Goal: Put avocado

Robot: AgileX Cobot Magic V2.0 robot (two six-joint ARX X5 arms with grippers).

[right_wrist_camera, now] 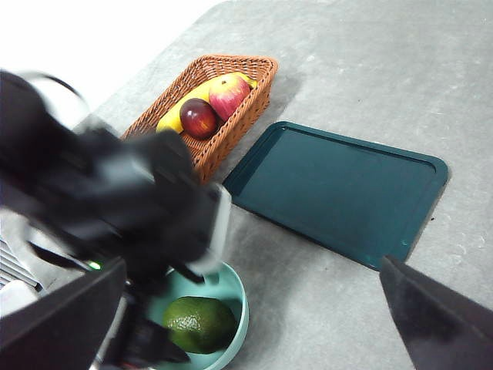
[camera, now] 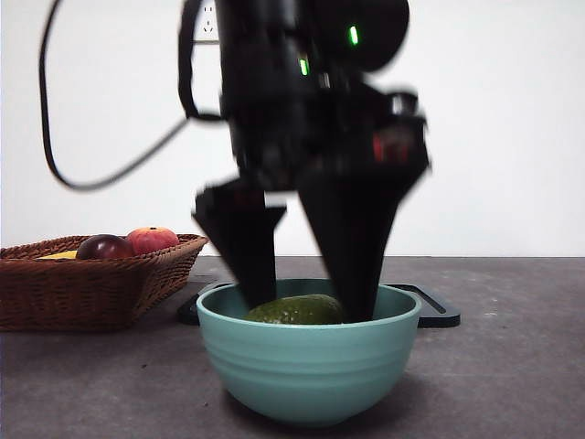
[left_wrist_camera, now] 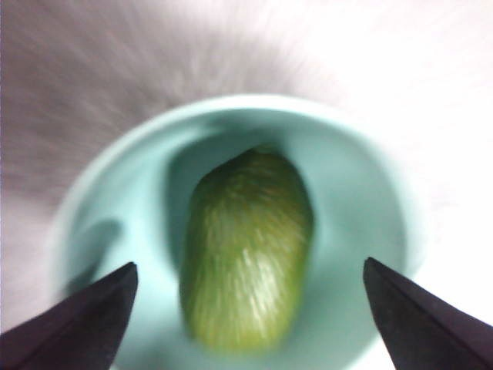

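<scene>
Nearest the front camera we record a pale teal bowl (camera: pixel 309 361) on the grey table (camera: pixel 512 366); we take the bowl as our landmark. Inside it lies the avocado (camera: pixel 297 310), dark green, only its upper curve clearing the rim in the front view. The left wrist view shows it whole but blurred, lying lengthwise on the bowl floor.

The left gripper (camera: pixel 311 293) hangs over the bowl, both jaws reaching below the rim, one on each side of the avocado. In its own wrist view the jaws stand wide apart and clear of the fruit: released, holding nothing. Its upper body is motion-smeared and cut off at the top of the front view.

The right gripper (right_wrist_camera: pixel 254 324) waits high above the table, off to the side of the bowl; its jaws are spread, with nothing between them.

Behind the bowl lies a dark green tray (right_wrist_camera: pixel 339 189), empty, mostly hidden by the bowl in the front view. Beside the tray, farther from the bowl, sits a wicker basket (right_wrist_camera: pixel 246 112) with a dark maroon fruit (right_wrist_camera: pixel 198 117), a red-orange fruit (right_wrist_camera: pixel 229 95) and a yellow fruit (right_wrist_camera: pixel 176 116) partly covered by the other two.
</scene>
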